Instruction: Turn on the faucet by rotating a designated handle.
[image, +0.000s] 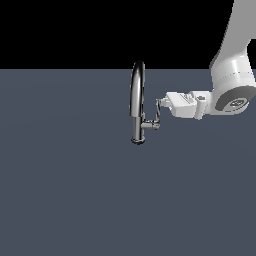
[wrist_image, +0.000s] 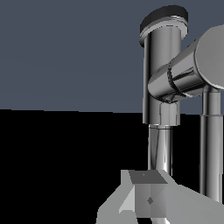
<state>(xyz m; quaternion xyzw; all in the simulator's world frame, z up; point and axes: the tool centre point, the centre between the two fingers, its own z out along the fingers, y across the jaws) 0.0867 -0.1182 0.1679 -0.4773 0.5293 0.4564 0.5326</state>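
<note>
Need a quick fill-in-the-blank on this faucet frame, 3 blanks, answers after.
1. The gripper reaches the faucet from the exterior view's ____ side.
2. The gripper's fingertips are at the faucet's ____, not at its arched spout.
3. The handle sticks out from the ____ part of the faucet's stem.

Missing words: right; handle; lower

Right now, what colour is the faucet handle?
Shiny chrome silver, like the rest of the faucet. The handle shows best in the wrist view.
</note>
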